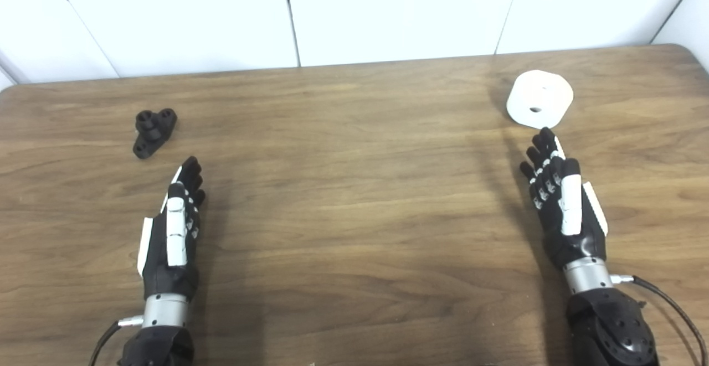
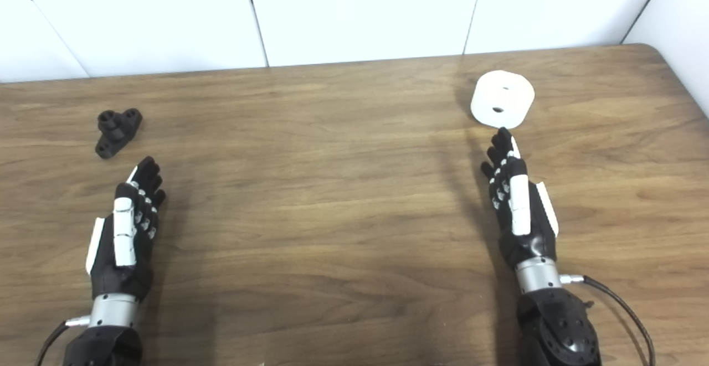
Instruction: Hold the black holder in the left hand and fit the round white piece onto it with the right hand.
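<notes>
Black holder (image 1: 154,132): one, small and matte, lying loose on the wooden table (image 1: 354,205) at about ten o'clock from the table's middle. Looks like moulded or printed plastic — a knobbly body with short round bosses, each showing a dark hole, and a longer lug pointing toward seven o'clock. Touching nothing but the table.

Round white piece (image 1: 539,99): one, a thick smooth disc with a softly rounded rim, lying flat at about two o'clock, near the far right corner. Small dark hole near the centre of its top face; a second, fainter mark further back on that face. Well apart from the holder, about half the width of the table between them.

Two hands, black with white plates and silver wrist cuffs. Left hand (image 1: 176,232) at about eight o'clock, fingers extended and slightly spread, holding nothing, fingertips near the holder but apart from it, the holder lying toward eleven o'clock from them. Right hand (image 1: 560,202) at about four o'clock, likewise open and empty, fingers pointing toward twelve, tips just beside the near edge of the white piece — contact impossible to tell.

Table: brown wood grain, rounded corners, white panelled wall (image 1: 388,11) behind.
</notes>
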